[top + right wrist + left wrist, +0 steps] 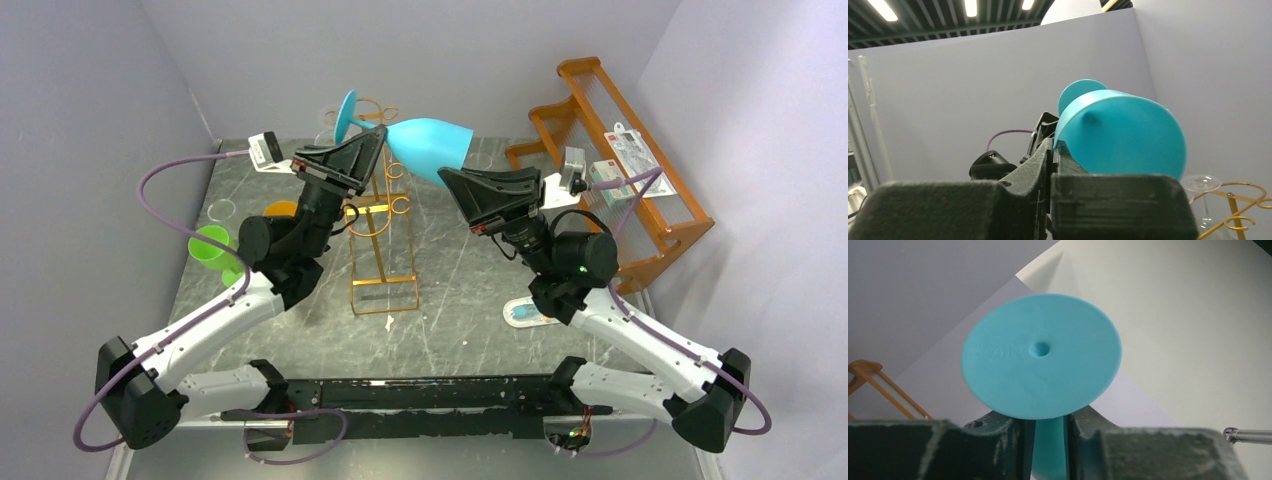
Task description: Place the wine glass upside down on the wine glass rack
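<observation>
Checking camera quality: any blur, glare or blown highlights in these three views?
Top external: sharp, even light, soft shadows on the table. Left wrist: wine glass foot fairly sharp, left pincer at the bottom edge blurred, wall behind bright. Right wrist: right pincer close and soft, ceiling lights blown out top left.

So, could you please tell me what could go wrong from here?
Both tools grip the teal plastic wine glass: the left tool on its stem, the right tool apparently pinching the bowl's rim. Uneven motion could twist or drop it.
It lies sideways above the golden wire wine glass rack; its foot could knock the arched top or the clear glass beside it.
</observation>
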Available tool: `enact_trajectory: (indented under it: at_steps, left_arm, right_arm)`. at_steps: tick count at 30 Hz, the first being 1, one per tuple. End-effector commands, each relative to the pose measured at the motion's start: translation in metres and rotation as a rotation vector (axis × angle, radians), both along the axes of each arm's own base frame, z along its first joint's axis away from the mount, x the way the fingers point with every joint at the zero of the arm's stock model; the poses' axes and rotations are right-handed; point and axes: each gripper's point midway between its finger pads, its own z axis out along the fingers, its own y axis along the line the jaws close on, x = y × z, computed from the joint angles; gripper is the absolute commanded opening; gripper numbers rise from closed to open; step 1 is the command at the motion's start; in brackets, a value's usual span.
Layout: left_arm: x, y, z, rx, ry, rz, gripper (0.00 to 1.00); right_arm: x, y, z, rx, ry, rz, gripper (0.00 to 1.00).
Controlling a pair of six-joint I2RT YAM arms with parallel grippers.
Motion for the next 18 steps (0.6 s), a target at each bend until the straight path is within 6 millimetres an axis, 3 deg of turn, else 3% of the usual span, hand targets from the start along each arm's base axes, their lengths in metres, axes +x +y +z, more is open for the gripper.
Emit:
enact_trajectory:
  at_steps: [1, 6, 12, 18]
  left_arm:
    - [-0.016, 0.02, 0.023, -0.061, -0.077, 0.05, 0.25]
    - [-0.014, 0.02, 0.022, -0.082, -0.069, 0.04, 0.24]
    - [-0.011, 0.023, 0.023, -0.116, -0.054, 0.037, 0.32]
    - [-0.009, 0.025, 0.023, -0.14, -0.037, 0.033, 0.28]
  right_arm:
    - [0.003, 0.006, -0.008, -0.033, 0.002, -0.01, 0.0]
    - [0.001, 0.011, -0.011, -0.049, -0.004, 0.006, 0.0]
    - [-0.003, 0.013, -0.018, -0.078, -0.037, 0.011, 0.0]
    - [-0.008, 0.019, -0.024, -0.12, -0.085, 0.017, 0.0]
